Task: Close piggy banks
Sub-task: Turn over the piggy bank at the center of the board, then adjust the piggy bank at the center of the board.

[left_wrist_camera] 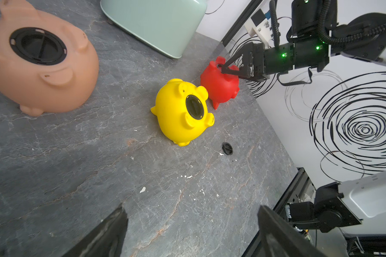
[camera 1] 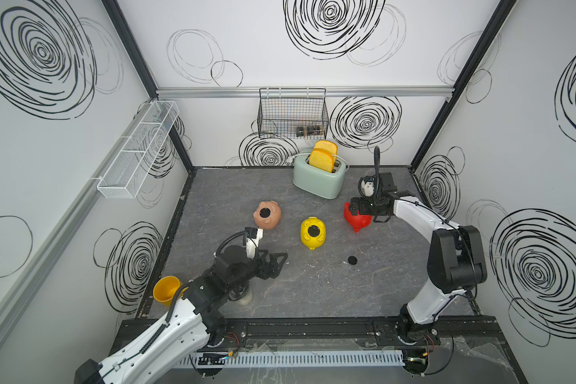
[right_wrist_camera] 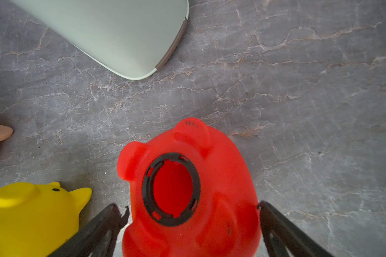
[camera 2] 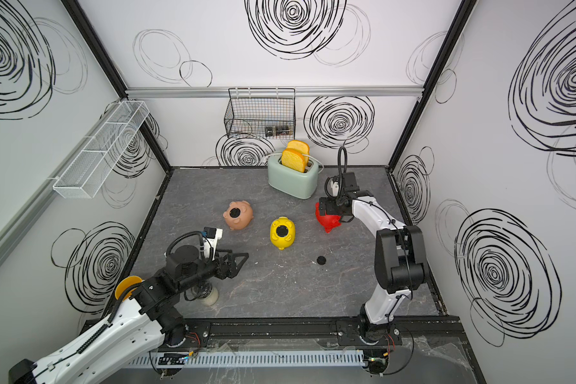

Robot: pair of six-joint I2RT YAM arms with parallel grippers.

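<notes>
The pink pig [camera 1: 267, 215] and yellow pig [camera 1: 312, 232] lie belly-up, already plugged. The red pig [right_wrist_camera: 221, 178], at two o'clock on the bench [camera 1: 313, 292], has its belly hole uncovered. The right gripper [right_wrist_camera: 191, 208] straddles it, jaws apart, probably to steady it. A loose plug [camera 1: 352, 260] lies at five o'clock. The left gripper [left_wrist_camera: 192, 209] hovers apart and empty.

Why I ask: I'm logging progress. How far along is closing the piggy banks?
Done: the pink piggy bank and yellow piggy bank have their belly holes plugged in black. In hand: the open right gripper straddles the red piggy bank, whose hole is open. Remaining: fit the loose black plug on the table.
</notes>
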